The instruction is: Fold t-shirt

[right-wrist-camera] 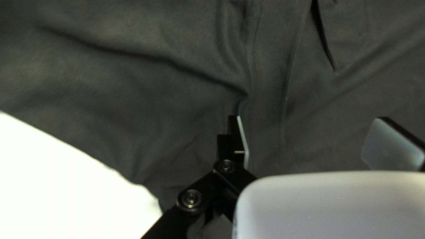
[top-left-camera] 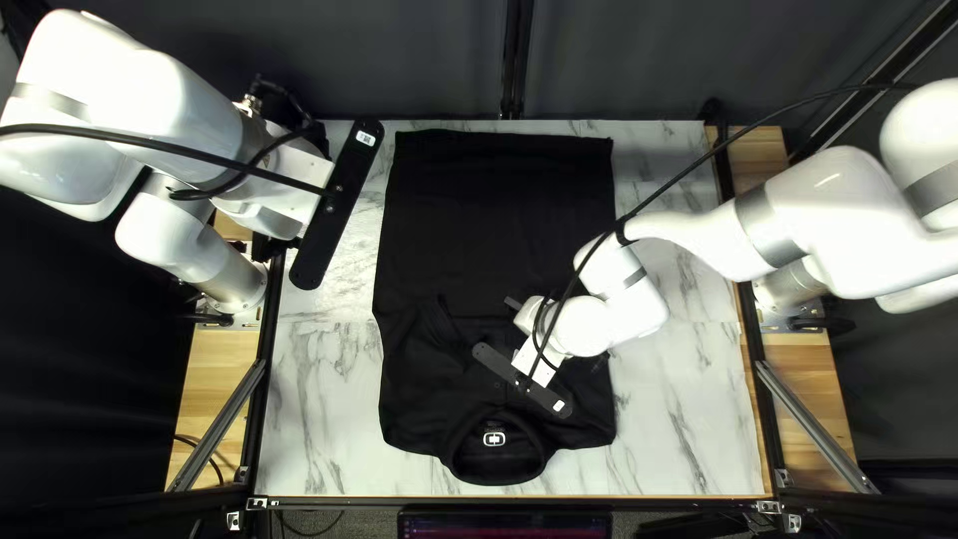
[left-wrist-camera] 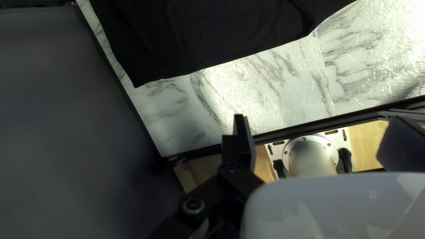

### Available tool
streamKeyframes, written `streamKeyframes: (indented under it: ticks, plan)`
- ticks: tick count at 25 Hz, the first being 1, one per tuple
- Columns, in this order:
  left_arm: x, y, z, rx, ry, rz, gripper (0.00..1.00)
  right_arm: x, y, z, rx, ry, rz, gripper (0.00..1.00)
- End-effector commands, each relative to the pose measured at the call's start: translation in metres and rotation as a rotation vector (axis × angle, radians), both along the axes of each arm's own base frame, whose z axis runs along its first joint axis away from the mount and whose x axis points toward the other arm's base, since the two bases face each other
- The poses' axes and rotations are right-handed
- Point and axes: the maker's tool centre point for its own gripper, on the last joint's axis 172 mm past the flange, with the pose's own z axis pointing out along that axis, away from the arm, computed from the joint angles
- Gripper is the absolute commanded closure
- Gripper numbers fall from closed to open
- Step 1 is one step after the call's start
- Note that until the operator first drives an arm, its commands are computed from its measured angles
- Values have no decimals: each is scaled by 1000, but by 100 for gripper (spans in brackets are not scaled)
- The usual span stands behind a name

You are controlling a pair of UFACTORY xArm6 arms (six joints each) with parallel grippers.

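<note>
Left gripper (left-wrist-camera: pixel 318 118): fingers spread, beside the cloth. Black T-shirt (top-left-camera: pixel 499 220): on the table (top-left-camera: pixel 319 399), collar (top-left-camera: pixel 496 476) nearest, sleeves apparently folded in. Right gripper (right-wrist-camera: pixel 309 118): fingers spread, over the upper front; best raised straight up, without dragging folds.

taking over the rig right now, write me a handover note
Left gripper: open, off the shirt at the left side.
Right gripper: open, above the shirt's collar half.
Shirt: spread on the table, collar at the near edge.
Done: sleeves look folded in, though the right arm hides part.
Left: likely folding the body hem to collar.
</note>
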Motion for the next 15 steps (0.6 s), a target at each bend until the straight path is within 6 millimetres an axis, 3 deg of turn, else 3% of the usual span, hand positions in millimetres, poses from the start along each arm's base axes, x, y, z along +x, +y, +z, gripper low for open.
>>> streamKeyframes:
  ticks: [1, 6, 9, 15]
  plan:
    - [0, 0, 0, 0, 0, 0, 0, -32, -44, 43, 49, 5, -26, 0]
    - [0, 0, 0, 0, 0, 0, 0, -51, -93, 107, 128, 15, -130, 0]
    - [0, 0, 0, 0, 0, 0, 0, -55, -119, 132, 200, 39, -237, 0]
    - [0, 0, 0, 0, 0, 0, 0, -55, -119, 132, 200, 39, -237, 0]
